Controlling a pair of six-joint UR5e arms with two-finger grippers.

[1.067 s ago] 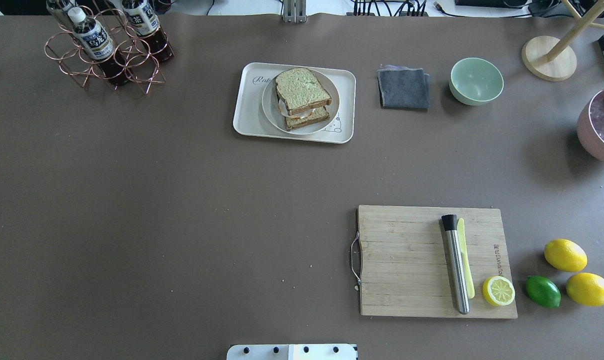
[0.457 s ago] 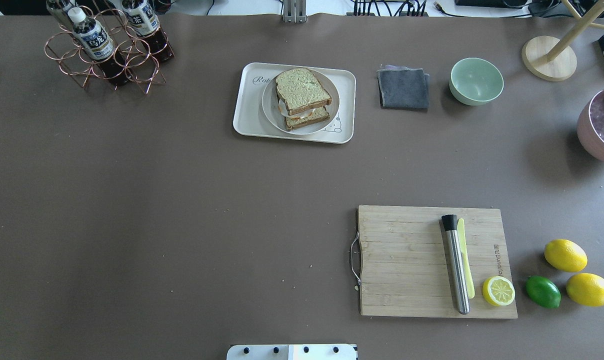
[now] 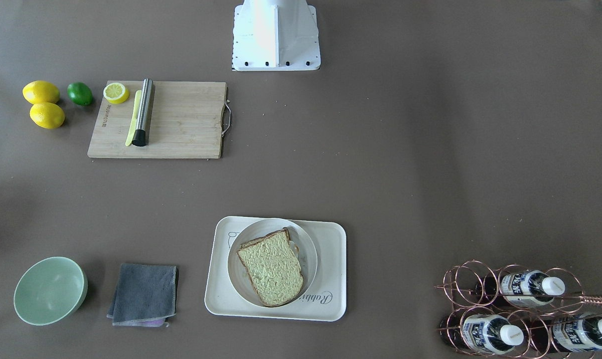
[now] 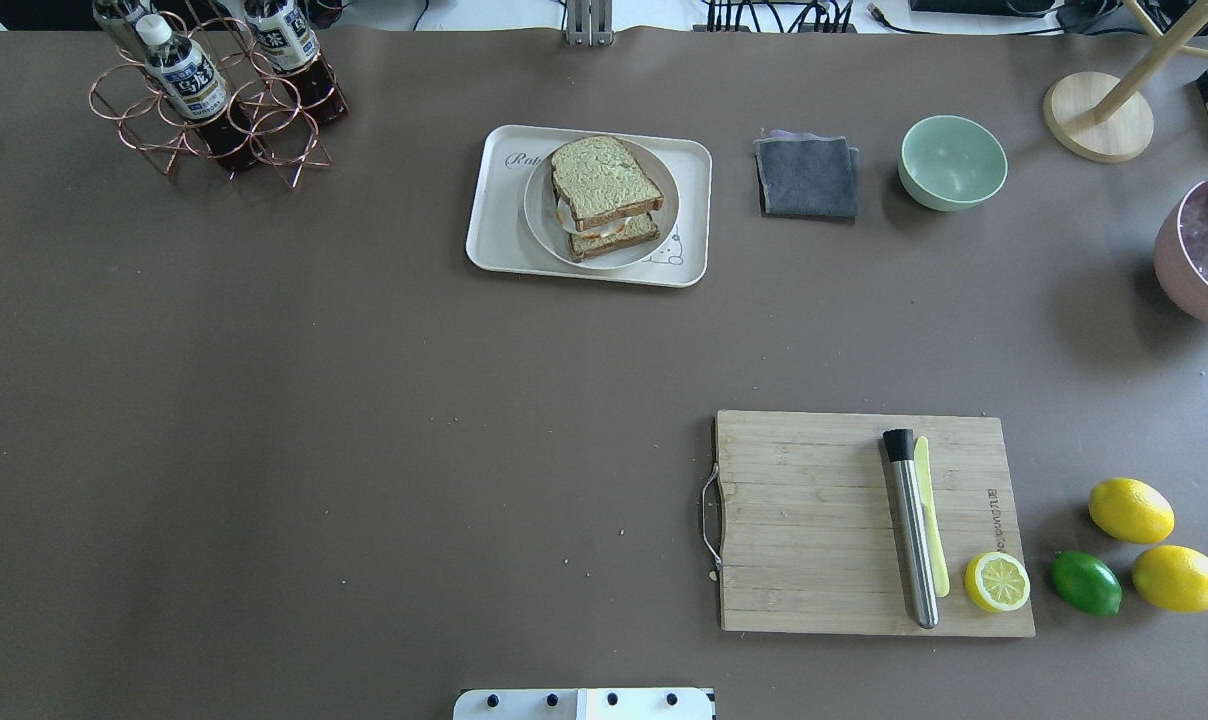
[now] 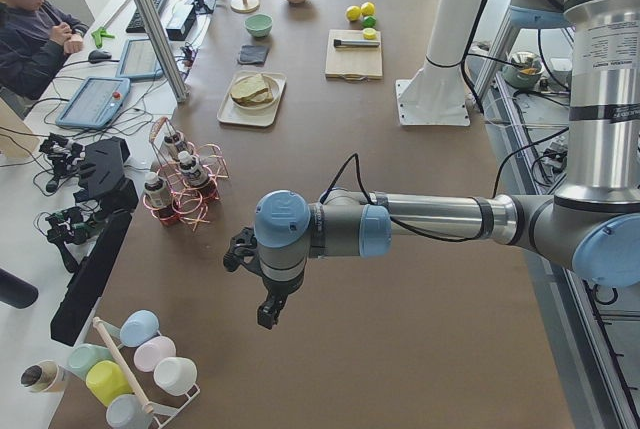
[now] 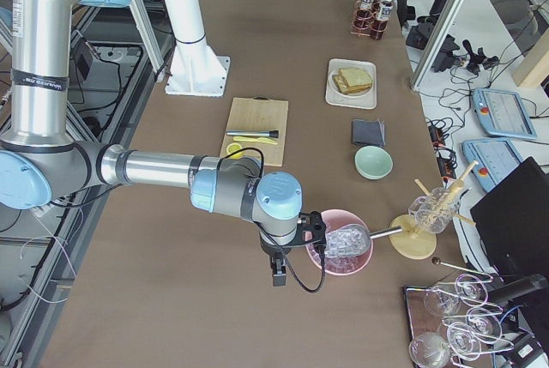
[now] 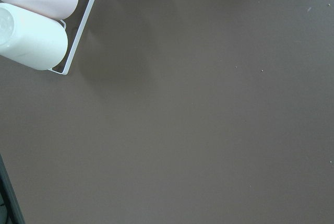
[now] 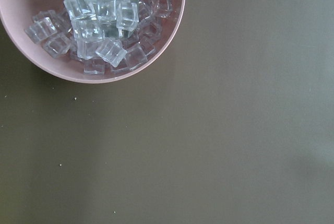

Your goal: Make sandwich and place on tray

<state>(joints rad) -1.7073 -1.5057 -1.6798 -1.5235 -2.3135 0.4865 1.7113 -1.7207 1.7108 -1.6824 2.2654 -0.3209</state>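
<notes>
The sandwich [image 4: 602,190] is two brown-crusted slices with pale green faces and a bit of fried egg [image 4: 565,214] showing between them. It lies on a round white plate [image 4: 542,222] that stands on the cream tray [image 4: 492,235] at the table's far middle. It also shows in the front view [image 3: 271,267] on the tray [image 3: 331,239]. My left gripper [image 5: 268,313] hangs over bare table far to the left, and my right gripper [image 6: 277,275] hangs beside the pink ice bowl. Both show only in the side views, so I cannot tell if they are open or shut.
A wooden cutting board [image 4: 814,520] holds a steel muddler [image 4: 912,530] and a half lemon [image 4: 997,582]; lemons and a lime [image 4: 1086,583] lie to its right. A grey cloth [image 4: 807,177], green bowl [image 4: 952,162], pink ice bowl [image 8: 94,31], bottle rack [image 4: 214,95] and cup rack [image 7: 36,20] stand around.
</notes>
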